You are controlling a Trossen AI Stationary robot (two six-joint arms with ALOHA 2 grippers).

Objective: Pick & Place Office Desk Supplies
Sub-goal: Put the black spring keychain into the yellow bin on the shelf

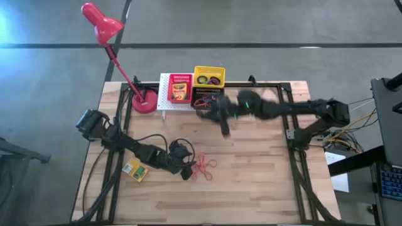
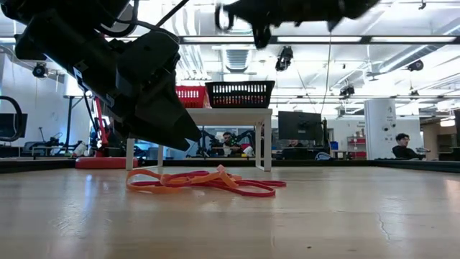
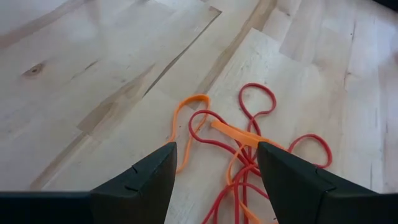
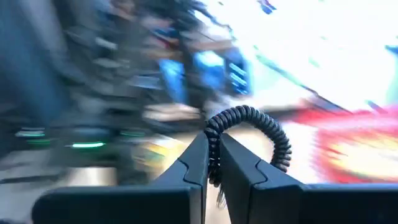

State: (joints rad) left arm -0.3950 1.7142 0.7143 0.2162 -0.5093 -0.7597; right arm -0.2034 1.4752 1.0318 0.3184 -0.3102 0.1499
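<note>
Rubber bands (image 3: 249,143) in one tangle

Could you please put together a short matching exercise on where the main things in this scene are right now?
Things:
1. rubber bands
2. left gripper
3. right gripper
4. yellow-and-green box

States:
A. shut on a black coiled ring
B. lying in a loose tangle on the table
C. flat on the table beside the left arm
D. open, fingers either side of the tangle's near edge

Pairs: 1-B, 2-D, 3-A, 4-C
</note>
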